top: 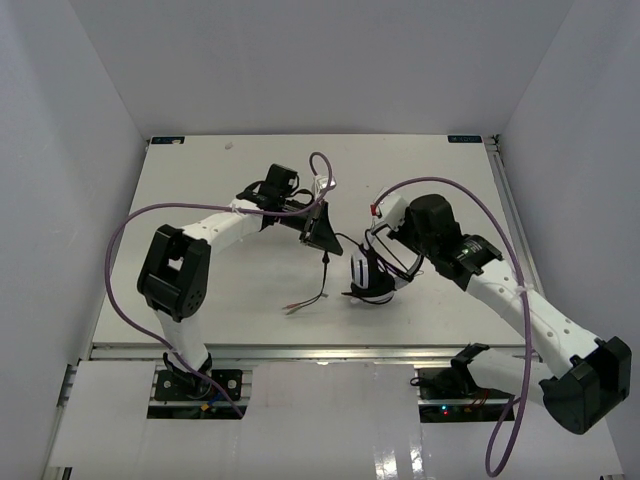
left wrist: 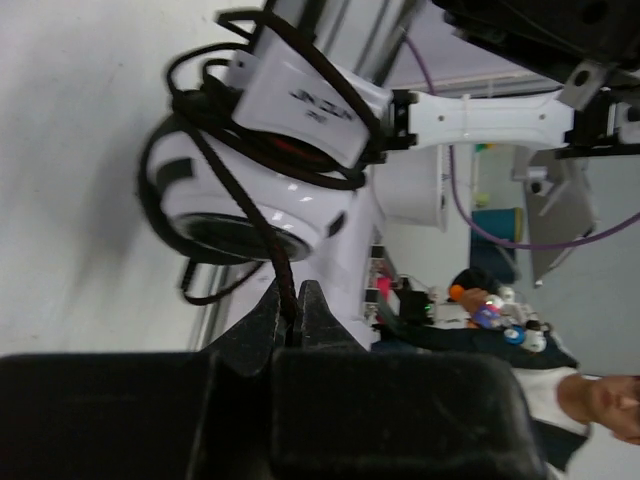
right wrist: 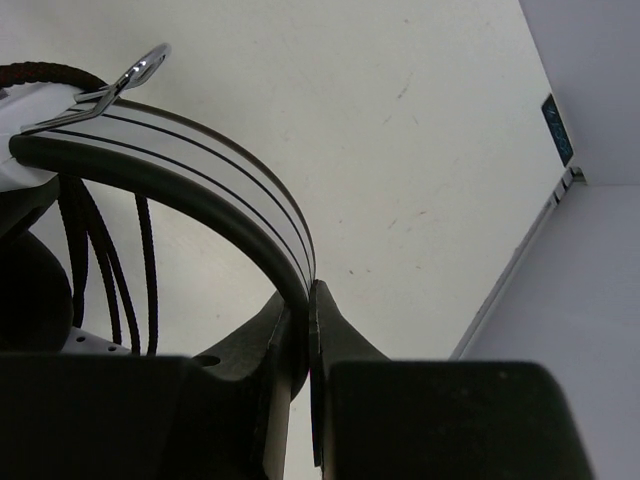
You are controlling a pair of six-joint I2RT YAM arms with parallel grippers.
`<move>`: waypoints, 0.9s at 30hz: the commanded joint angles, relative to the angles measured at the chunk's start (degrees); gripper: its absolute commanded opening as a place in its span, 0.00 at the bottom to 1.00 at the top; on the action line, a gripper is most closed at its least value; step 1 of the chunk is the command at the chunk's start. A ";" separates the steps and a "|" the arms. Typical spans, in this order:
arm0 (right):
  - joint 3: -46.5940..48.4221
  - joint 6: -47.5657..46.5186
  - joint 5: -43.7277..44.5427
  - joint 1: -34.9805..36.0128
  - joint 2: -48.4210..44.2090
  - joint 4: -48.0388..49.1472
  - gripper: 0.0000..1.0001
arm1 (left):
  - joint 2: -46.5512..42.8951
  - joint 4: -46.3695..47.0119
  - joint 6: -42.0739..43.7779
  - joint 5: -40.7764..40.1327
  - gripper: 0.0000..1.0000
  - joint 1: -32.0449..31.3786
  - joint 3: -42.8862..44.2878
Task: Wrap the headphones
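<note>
You have open table (top: 200,170) along the far edge and down the left side. The middle is crowded: the left gripper (top: 322,235) and right gripper (top: 392,238) flank the headphones (top: 372,275), whose cable (top: 323,272) hangs to the table in front. Purple robot cables (top: 150,212) arc over both arms, and walls (top: 60,200) close each side.

There are one table (top: 250,325), one pair of headphones (top: 370,272) with one black cable (left wrist: 280,260), two robot arms, the left arm (top: 215,230) and the right arm (top: 530,312), and two purple cables (top: 112,250) (top: 430,179).
</note>
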 commanded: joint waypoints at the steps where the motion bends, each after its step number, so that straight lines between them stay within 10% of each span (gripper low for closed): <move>1: 0.89 3.55 12.78 0.40 1.97 12.82 0.08 | -4.77 10.00 -16.87 6.69 0.03 -0.10 -0.39; 13: 11.88 15.36 13.12 0.44 13.88 12.26 0.08 | -7.55 35.10 -45.56 -2.71 0.25 -2.62 -4.09; 27: 19.18 27.13 1.03 -5.76 20.87 6.25 0.08 | -2.99 27.59 -44.55 -15.57 0.40 -7.75 5.60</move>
